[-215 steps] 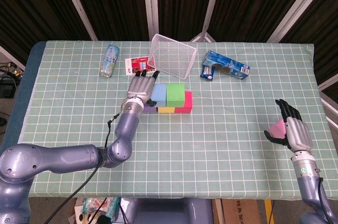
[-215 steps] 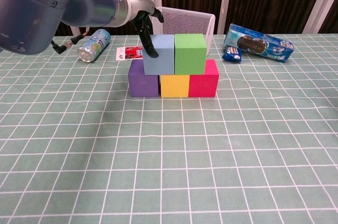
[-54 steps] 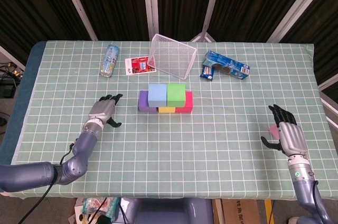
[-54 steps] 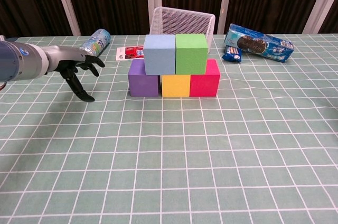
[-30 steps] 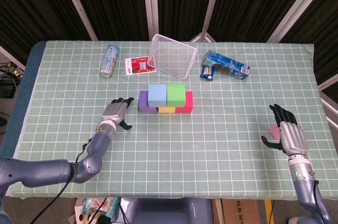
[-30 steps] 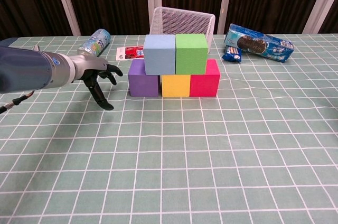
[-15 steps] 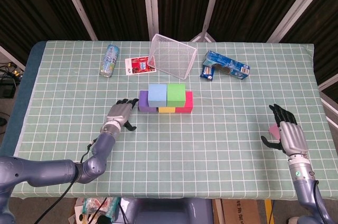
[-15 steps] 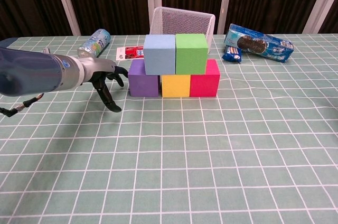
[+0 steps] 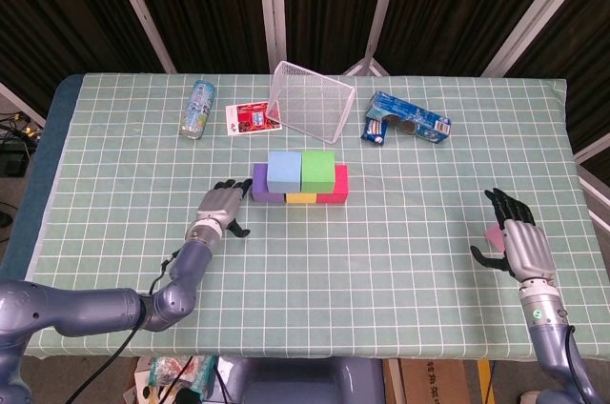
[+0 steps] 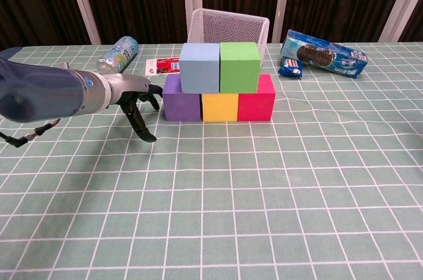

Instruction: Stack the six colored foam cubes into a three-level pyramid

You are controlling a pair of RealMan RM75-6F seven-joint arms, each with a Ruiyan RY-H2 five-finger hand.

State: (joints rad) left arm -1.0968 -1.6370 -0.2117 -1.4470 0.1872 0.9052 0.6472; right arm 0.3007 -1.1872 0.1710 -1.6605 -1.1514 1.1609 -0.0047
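Tabletop: purple cube [image 10: 180, 101] just beside left hand [image 10: 137, 102].

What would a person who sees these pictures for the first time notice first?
The eye goes first to the bright cube stack at the table's centre: the purple cube, yellow cube and magenta cube in a row, with the light blue cube and green cube on top. The left hand hovers just left of the purple cube, fingers spread. Far right, the right hand holds the pink cube.
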